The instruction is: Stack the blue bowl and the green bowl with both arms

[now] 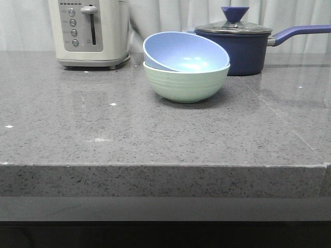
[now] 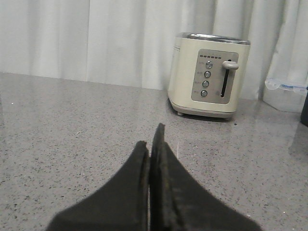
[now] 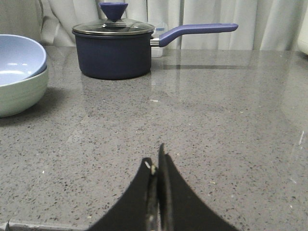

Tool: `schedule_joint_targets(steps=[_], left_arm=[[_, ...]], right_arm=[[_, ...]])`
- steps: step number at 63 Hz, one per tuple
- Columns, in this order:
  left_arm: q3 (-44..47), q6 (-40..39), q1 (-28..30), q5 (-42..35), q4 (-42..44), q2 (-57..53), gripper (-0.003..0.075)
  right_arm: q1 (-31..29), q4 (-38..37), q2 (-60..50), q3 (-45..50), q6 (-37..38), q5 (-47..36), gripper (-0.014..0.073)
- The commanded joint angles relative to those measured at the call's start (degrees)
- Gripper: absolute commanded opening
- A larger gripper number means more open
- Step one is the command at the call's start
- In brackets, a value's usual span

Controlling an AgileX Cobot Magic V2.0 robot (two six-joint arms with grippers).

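While both grippers, left (image 2: 153, 139) and right (image 3: 156, 166), sit pressed together holding nothing, the blue bowl (image 1: 182, 51) rests tilted inside the green bowl (image 1: 185, 82), upper centre of the front view.

We see the blue bowl (image 1: 186, 51) sitting inside the green bowl (image 1: 185, 82), so the two are stacked on the grey speckled countertop. The blue bowl is matte, light periwinkle, with smooth plain sides. It does not sit level: it is tilted, its rim higher on the far left side, and its opening faces us. The green bowl is pale mint, with faint horizontal ridges on the outside, and it stands upright. In the right wrist view both bowls appear at the edge, the blue bowl (image 3: 19, 57) again nested in the green bowl (image 3: 21, 94).
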Motion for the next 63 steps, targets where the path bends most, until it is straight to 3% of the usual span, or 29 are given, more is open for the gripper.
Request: schedule_joint_targets(steps=[1,8,16,63], left_arm=[[0.2,-0.4,0.1,-4.5,-0.4,-0.9,-0.002],[0.2,-0.4,0.1,-4.5,-0.4,-0.9,-0.002],[0.2,-0.4,0.1,-4.5,-0.4,-0.9,-0.002],[0.2,-0.4,0.1,-4.5,-0.4,-0.9,-0.002]], right_arm=[[-0.3,-0.5,-1.1,-0.9,-0.4,-4.9,-0.0054],[-0.3,-3.0,-1.2,-0.9,1.1,-6.3,-0.0054],[-0.3,-7.9,-1.2,-0.9,9.5,-7.4,-0.0054],[-0.3,-7.8,-1.1,-0.9,9.6,-7.5,-0.0054]])
